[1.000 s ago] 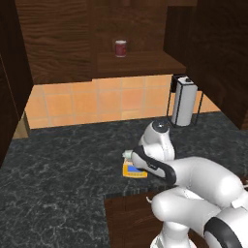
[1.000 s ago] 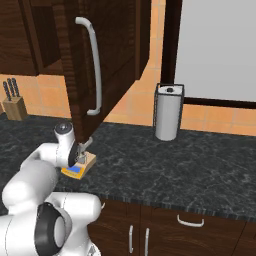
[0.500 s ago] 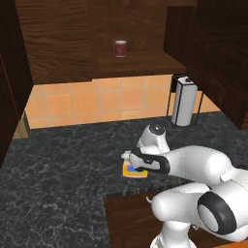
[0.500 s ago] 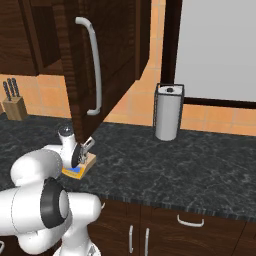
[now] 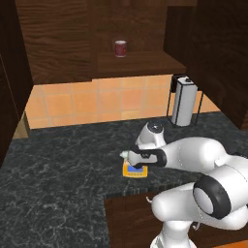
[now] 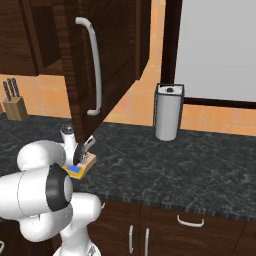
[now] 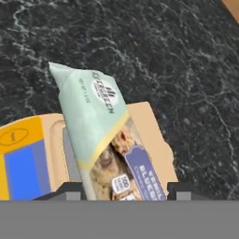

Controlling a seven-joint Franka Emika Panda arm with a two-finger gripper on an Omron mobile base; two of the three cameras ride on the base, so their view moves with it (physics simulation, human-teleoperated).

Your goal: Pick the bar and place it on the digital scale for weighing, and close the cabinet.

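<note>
The bar (image 7: 93, 121), in a pale green and white wrapper, sticks out from between my fingertips and slants over the digital scale (image 7: 28, 158); its far end reaches past the tan plate. My gripper (image 7: 123, 190) is shut on the bar. In the left base view the gripper (image 5: 130, 156) lies low and level just above the yellow scale (image 5: 134, 170), with the bar's pale tip (image 5: 125, 154) pointing left. The right base view shows the gripper (image 6: 85, 150) over the scale (image 6: 80, 169). The cabinet door (image 6: 107, 50) stands open above it, with its silver handle (image 6: 92, 70).
A dark red cup (image 5: 120, 48) stands on the open cabinet's shelf. A paper towel holder (image 5: 183, 100) is at the back right of the dark stone counter (image 5: 63, 169). A knife block (image 6: 12, 102) sits far left. Drawer fronts (image 6: 190, 220) run below the counter edge.
The arm's elbow has swung higher. The gripper has stayed over the scale with the bar in it.
</note>
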